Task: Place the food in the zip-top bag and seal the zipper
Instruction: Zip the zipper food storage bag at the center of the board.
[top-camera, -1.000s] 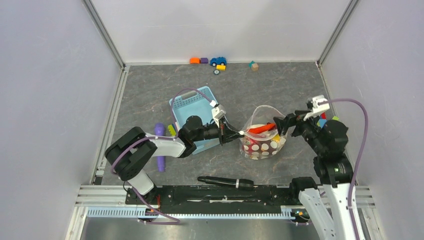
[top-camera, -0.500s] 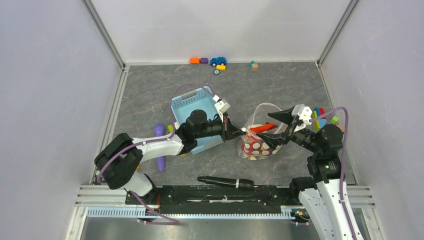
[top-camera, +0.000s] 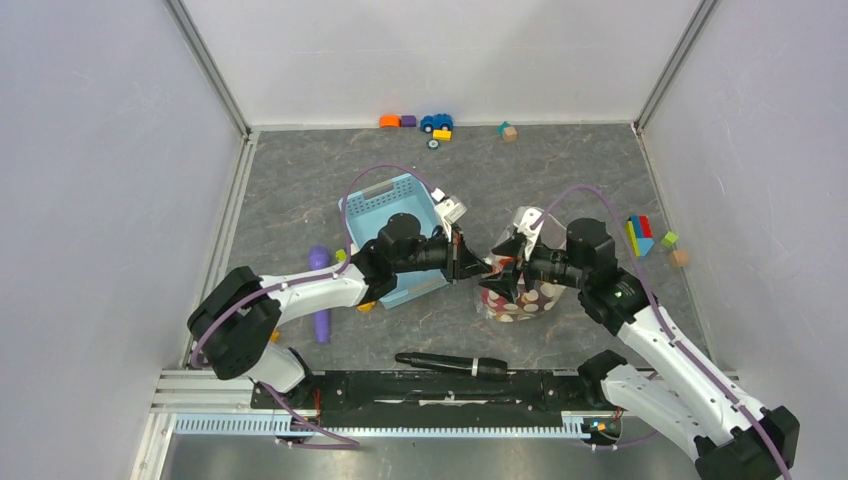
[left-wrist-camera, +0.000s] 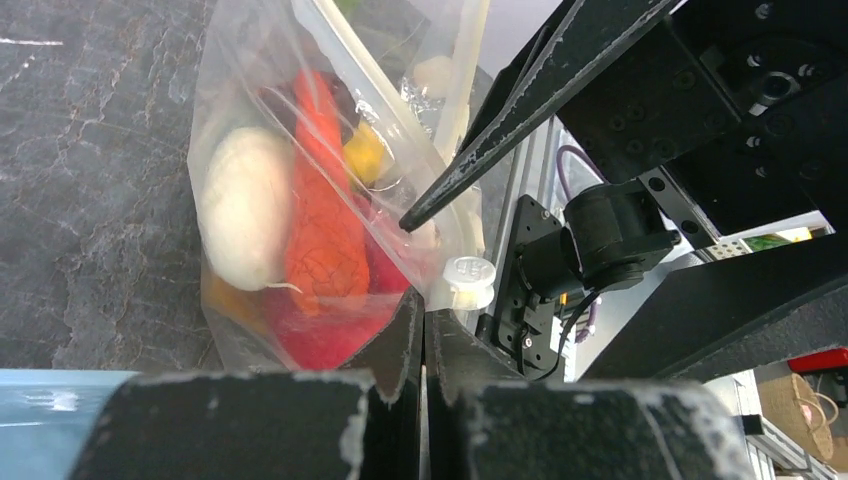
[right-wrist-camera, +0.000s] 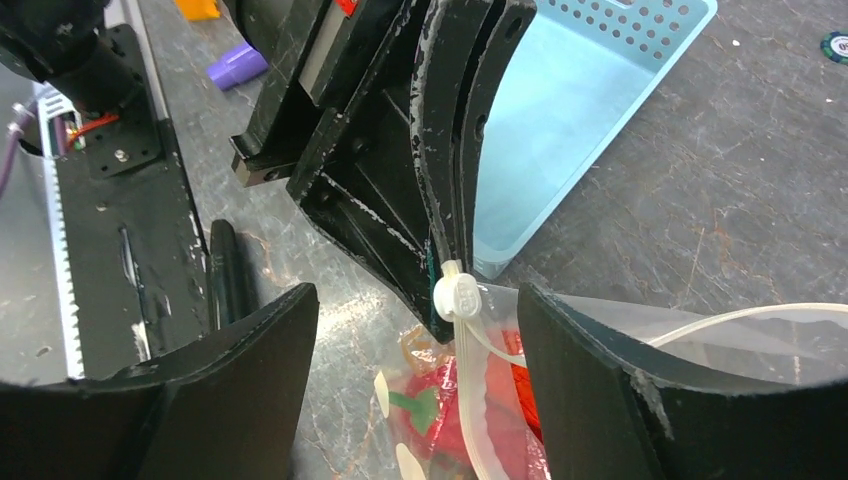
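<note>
Since a second ago the right arm has swung in from the counter's right side, and its right pincer (right-wrist-camera: 415, 300) now sits over the left end of the clear, white-dotted zip-top bag (top-camera: 522, 298). The bag stands on the grey counter (top-camera: 300, 190) with its mouth upward. Its long mouth edge runs from the left pincer (left-wrist-camera: 422, 312) rightward under the right arm. Past the white slider (right-wrist-camera: 455, 296) the thin clear zipper strip (right-wrist-camera: 478, 420) splits into two separate bands, so the mouth is unsealed there.

The right pincer is spread wide and holds nothing, with one finger on each side of the slider and neither touching it. The left pincer is clamped on the bag's mouth edge, just beside the slider.

Inside the bag lie a white oblong toy (left-wrist-camera: 245, 205), an orange-red long toy vegetable (left-wrist-camera: 325, 235) and a yellow round toy (left-wrist-camera: 365, 155). A light-blue plastic basket (top-camera: 385, 205) lies to the left of the bag, beneath the left arm.
</note>
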